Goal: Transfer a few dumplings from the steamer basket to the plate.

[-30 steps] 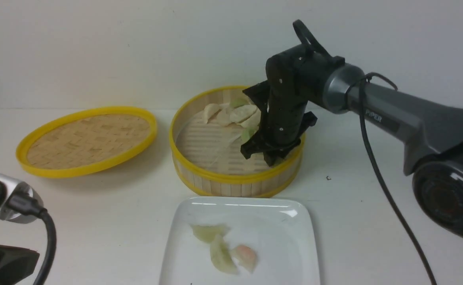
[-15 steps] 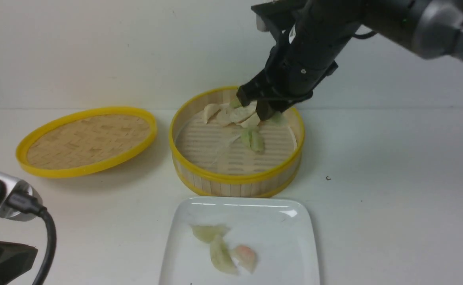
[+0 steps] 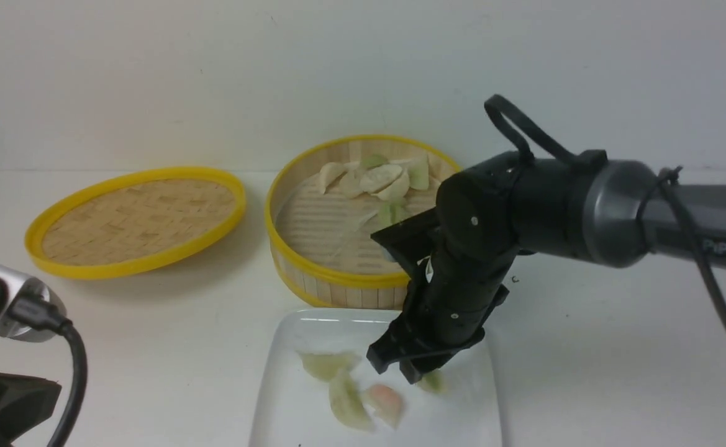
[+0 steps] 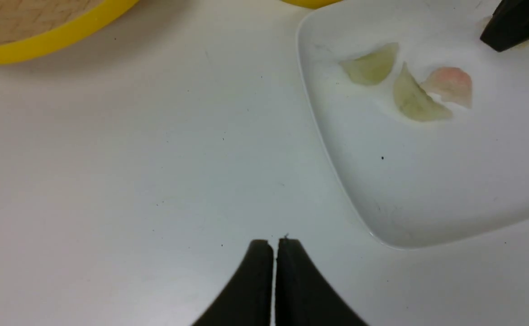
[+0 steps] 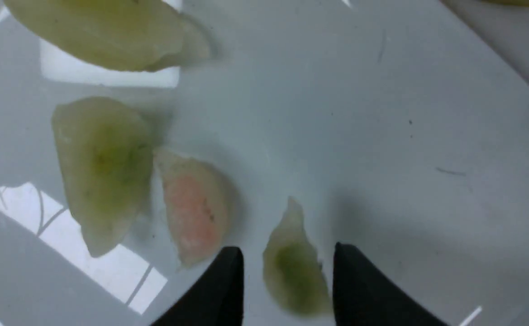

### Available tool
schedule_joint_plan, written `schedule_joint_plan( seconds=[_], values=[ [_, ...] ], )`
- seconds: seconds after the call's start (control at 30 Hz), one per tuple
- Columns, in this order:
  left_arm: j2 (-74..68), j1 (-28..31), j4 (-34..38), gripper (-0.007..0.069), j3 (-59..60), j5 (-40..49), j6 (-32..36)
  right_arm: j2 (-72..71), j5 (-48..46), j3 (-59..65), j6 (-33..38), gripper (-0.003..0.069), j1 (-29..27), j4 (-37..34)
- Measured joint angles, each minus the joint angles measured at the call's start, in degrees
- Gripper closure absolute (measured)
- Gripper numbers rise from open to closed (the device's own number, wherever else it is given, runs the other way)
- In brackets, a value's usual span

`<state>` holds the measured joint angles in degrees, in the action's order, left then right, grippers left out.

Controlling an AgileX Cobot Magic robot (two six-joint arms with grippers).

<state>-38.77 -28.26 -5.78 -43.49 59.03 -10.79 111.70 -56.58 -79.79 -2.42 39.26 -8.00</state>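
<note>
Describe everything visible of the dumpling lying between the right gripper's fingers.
Small, crescent-shaped dumpling, translucent pale skin with green filling showing through. It lies flat on the glossy white plate, between the fingers of the open right gripper, a gap on one side, nearly against the other. The pinkish dumpling lies close beside it, apart.

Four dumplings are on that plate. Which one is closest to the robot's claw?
The small green dumpling on the plate, between the open fingertips of the right gripper; the pink dumpling and two larger pale green dumplings lie apart from it.
</note>
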Motion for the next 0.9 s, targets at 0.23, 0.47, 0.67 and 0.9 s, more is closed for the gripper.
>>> schedule_joint_plan(
  seconds=[0.23,0.47,0.67,0.9],
  values=[
    [0.0,0.0,0.0,0.0631,0.0,0.0,-0.1,-2.4,-8.6,-7.2,-0.1,0.0228,0.0,0.4],
    [0.0,0.0,0.0,0.0631,0.0,0.0,-0.1,-21.3,-12.8,-9.0,-3.8,0.0602,0.0,4.9],
    [0.0,0.0,0.0,0.0631,0.0,-0.4,-0.1,-43.6,-10.0,-5.7,-8.0,0.067,0.0,11.0],
    [0.0,0.0,0.0,0.0631,0.0,-3.5,-0.4,-73.1,6.5,17.5,-14.0,0.0672,0.0,18.7]
  ],
)
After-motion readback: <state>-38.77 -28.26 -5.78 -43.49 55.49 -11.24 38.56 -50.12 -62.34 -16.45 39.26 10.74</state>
